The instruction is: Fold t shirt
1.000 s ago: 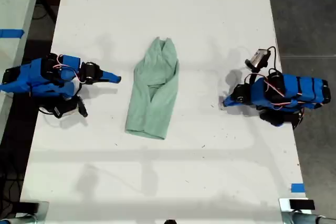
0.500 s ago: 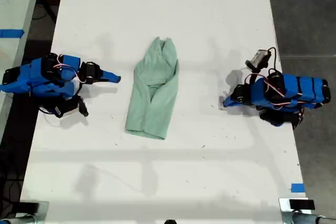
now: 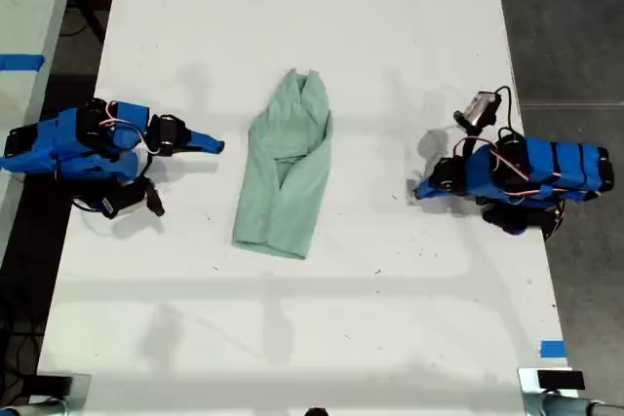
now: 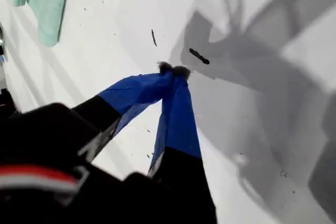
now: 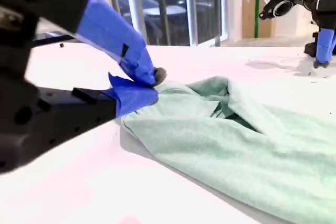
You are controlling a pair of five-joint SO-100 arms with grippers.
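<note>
Plainly the t shirt [image 3: 284, 168] lies folded lengthwise, table [image 3: 390, 36] bare around.

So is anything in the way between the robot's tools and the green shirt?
Nothing I can see. The shirt lies alone on the white table, with bare tabletop between it and my first tool and my second tool.

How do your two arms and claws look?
My first arm and second arm are blue plastic with black motor blocks and thin red-and-white wires. My first claw and my second claw are tapered, blue, dark-tipped. The first arm carries a grey camera.
</note>
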